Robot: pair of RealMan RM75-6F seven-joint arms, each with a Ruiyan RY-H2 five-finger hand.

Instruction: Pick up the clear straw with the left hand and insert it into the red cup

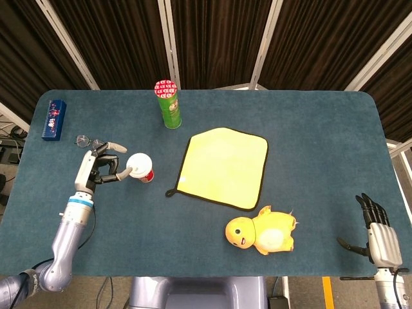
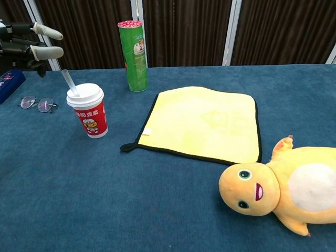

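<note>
- The left hand [image 2: 31,44] is cut by the chest view's left edge at about 10 o'clock; its fingers and a strip of its palm [image 2: 47,52] show, so only the wrist is out of frame.
- The lower part of the clear straw [image 2: 69,83] is hidden inside the lid of the red cup [image 2: 88,111].
- The blue box [image 2: 9,84] runs off the chest view's left edge at 9 o'clock.
- The plush duck [image 2: 278,190] is clipped by the chest view's right edge at 4 o'clock.
- The right hand [image 1: 380,233], at 4 o'clock in the head view, has its forearm cut by the bottom edge.
- The glasses [image 1: 89,141] are small in the head view, but both round lenses can be made out.
</note>
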